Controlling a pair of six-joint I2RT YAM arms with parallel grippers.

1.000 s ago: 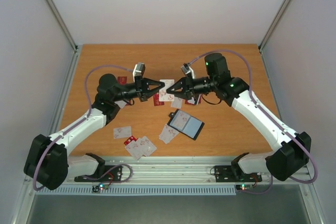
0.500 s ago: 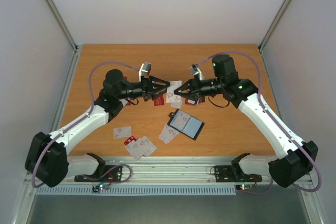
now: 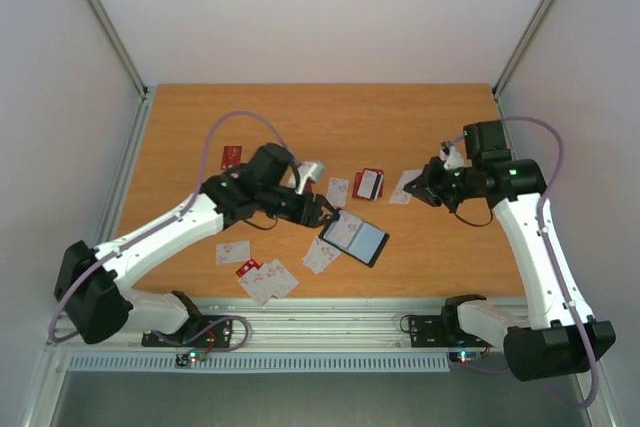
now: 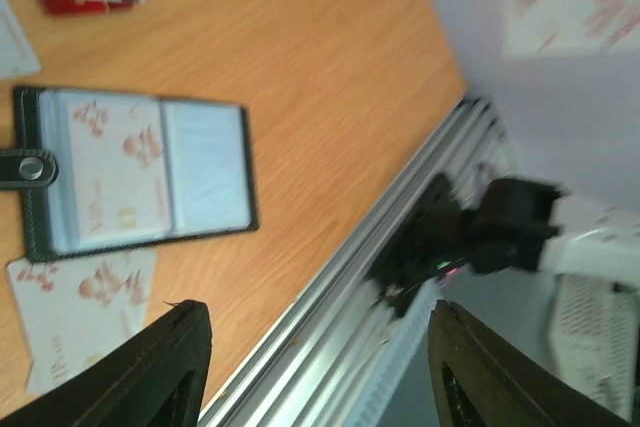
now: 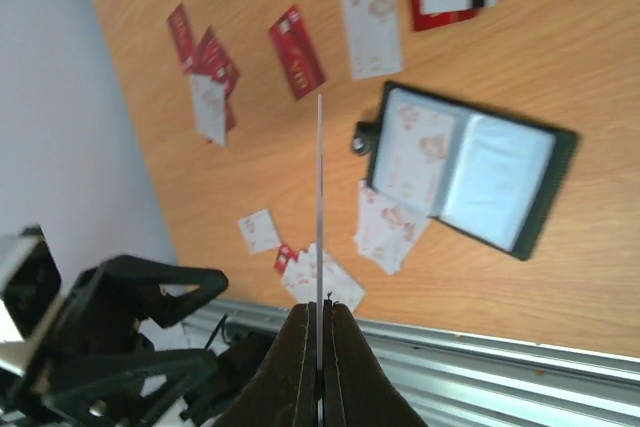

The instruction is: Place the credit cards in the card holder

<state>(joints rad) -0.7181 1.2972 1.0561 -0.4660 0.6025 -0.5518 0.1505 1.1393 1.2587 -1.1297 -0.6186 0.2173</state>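
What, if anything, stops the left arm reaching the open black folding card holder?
Probably nothing; yes, it looks reachable. The left arm's open fingers hover beside the black folding card holder, and the right arm's fingers, pinching a white card, stand well off to the side.

We can read no word, brand or number anywhere except "VIP" on a red card on the tabletop. The white cards on the tabletop and the card inside the card holder carry reddish marks, but these are too small and blurred for us to read as letters or figures.
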